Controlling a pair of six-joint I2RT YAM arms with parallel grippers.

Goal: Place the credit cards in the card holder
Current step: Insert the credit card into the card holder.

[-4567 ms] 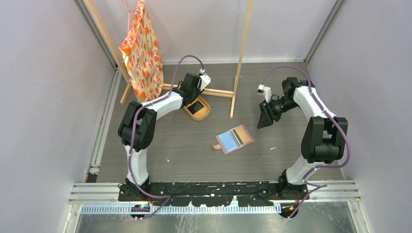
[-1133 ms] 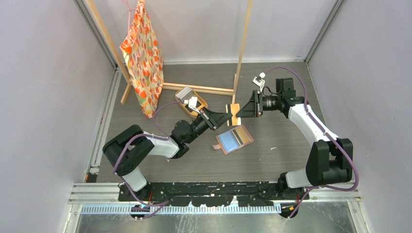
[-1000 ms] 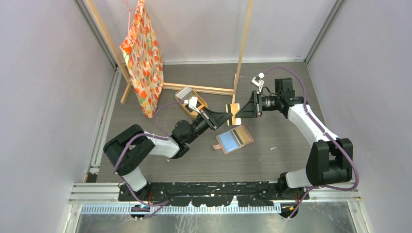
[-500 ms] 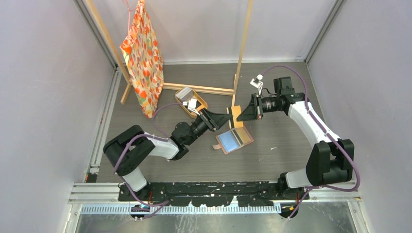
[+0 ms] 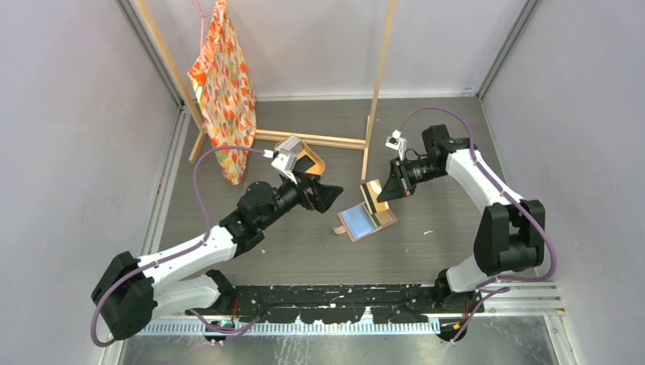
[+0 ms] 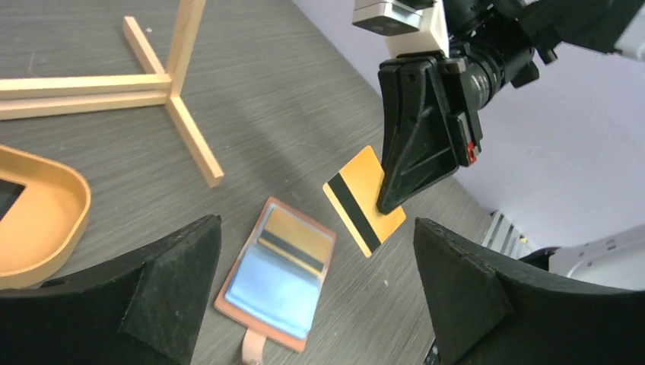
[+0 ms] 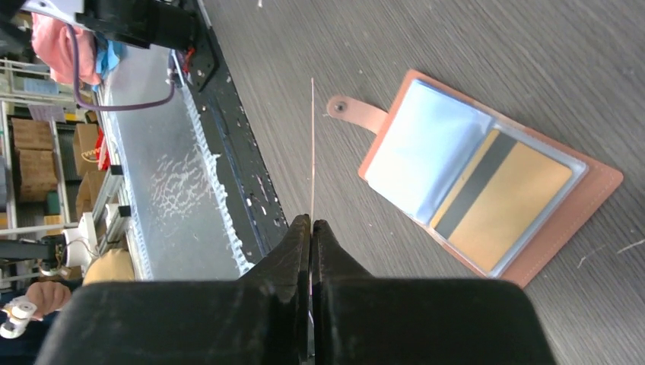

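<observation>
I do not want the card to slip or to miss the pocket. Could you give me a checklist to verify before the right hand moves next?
1. Right hand shut on the tan card: ok.
2. Card holder lying open and flat: ok.
3. A free pocket: ok, the bluish pocket looks empty; the other holds a second card.
4. Left hand open, apart from the holder: ok.
5. Tan card lined up with the pocket opening: cannot tell.

Beyond card holder (image 5: pixel 363 223) stands wooden rack foot (image 5: pixel 366 152).

Left claw (image 5: pixel 325 197) gapes wide; right claw (image 7: pixel 311 226) pinched closed.
</observation>
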